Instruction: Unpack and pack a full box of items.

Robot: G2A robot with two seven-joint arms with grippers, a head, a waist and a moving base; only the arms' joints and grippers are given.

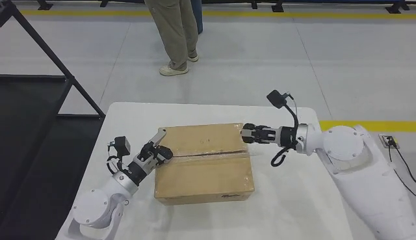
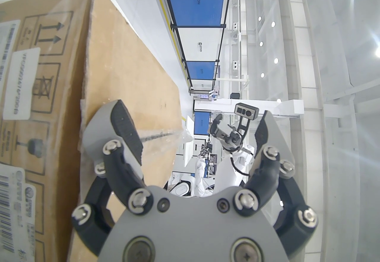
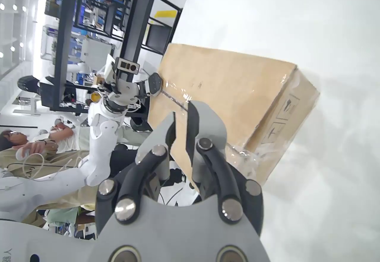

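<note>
A closed brown cardboard box [image 1: 203, 165] lies on the white bench [image 1: 292, 201] between my hands, its clear-taped seam [image 1: 208, 153] running from one to the other. My left hand [image 2: 193, 111] gapes wide at one seam end. My right hand [image 3: 181, 114] is pinched narrow at the other, I judge to free the tape. Beside my left hand are white barcode stickers [image 2: 17, 85] and handling symbols [image 2: 47, 34], their print unreadable.

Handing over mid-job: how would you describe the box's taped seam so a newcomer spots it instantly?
On the white table sits a single brown cardboard box. Across its top runs the taped seam, a dark line between the two flaps under glossy clear tape, unlike the plain cardboard either side.
</note>
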